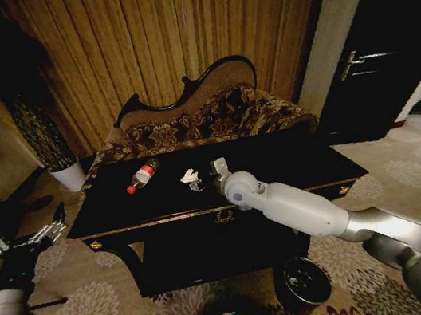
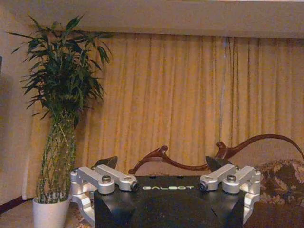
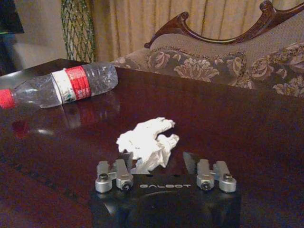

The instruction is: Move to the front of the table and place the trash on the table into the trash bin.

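Two pieces of trash lie on the black table (image 1: 292, 161): a plastic bottle (image 1: 142, 174) on its side toward my left, and a crumpled white paper (image 3: 148, 141) near the middle. My right gripper (image 3: 160, 160) is low over the table top with its fingers open, and the paper sits just in front of them, close to one finger. My left gripper (image 1: 39, 236) hangs open beside the table's left end. On the carpet near my base stands the dark bin (image 1: 303, 283).
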Tool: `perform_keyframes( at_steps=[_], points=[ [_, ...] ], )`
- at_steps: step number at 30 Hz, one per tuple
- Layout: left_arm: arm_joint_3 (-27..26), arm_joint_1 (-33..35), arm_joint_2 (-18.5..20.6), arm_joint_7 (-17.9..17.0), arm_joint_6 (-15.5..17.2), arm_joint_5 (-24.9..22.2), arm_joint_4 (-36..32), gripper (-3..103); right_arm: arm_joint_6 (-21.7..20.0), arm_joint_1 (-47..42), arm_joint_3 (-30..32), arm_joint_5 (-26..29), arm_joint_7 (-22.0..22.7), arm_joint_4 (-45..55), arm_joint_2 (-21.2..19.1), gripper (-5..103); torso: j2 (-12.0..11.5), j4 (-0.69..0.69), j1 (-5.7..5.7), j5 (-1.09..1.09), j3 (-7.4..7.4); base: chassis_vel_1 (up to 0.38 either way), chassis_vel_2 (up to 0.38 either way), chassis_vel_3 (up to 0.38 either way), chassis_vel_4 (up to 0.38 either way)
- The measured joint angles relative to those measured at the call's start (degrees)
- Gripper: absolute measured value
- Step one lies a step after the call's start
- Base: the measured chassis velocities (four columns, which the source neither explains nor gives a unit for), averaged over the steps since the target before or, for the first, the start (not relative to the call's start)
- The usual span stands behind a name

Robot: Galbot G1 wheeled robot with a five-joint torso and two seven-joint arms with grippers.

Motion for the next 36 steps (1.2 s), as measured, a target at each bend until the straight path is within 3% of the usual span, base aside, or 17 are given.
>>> perform_keyframes(
  at_steps=[3,5,12,17,27,36],
  points=[
    [-0.04,0.00,0.04,0.03,-0.07,0.00,0.06,100,0.25,0.06,-0.06,-0.05,-0.01,0.07,-0.10,45,0.00,0.00,0.00,0.00,0.00,0.000,0.000,0.000,0.000],
    [-0.04,-0.01,0.06,0.03,-0.08,0.00,0.06,100,0.30,0.07,-0.08,-0.06,-0.01,0.16,-0.16,45,0.00,0.00,0.00,0.00,0.00,0.000,0.000,0.000,0.000],
    [0.20,-0.26,0.16,0.12,-0.13,0.01,0.26,100,1.07,0.04,-0.47,-0.28,-0.04,0.61,-1.25,14,0.00,0.00,0.00,0.00,0.00,0.000,0.000,0.000,0.000],
    [0.22,-0.34,0.28,0.16,-0.16,0.01,0.40,100,1.26,-0.01,-0.54,-0.32,-0.05,0.85,-1.60,1,0.00,0.00,0.00,0.00,0.00,0.000,0.000,0.000,0.000],
    [-0.04,-0.28,0.24,0.27,-0.23,-0.02,0.53,100,1.35,0.46,-1.08,-0.31,-0.08,1.16,-1.49,0,0.00,0.00,0.00,0.00,0.00,0.000,0.000,0.000,0.000],
    [-0.01,-0.51,0.80,0.28,-0.29,-0.28,1.06,100,6.39,-0.66,2.49,-1.55,-0.88,2.04,-3.29,0,0.00,0.01,0.00,0.00,0.00,0.000,0.000,0.000,0.000]
  ],
)
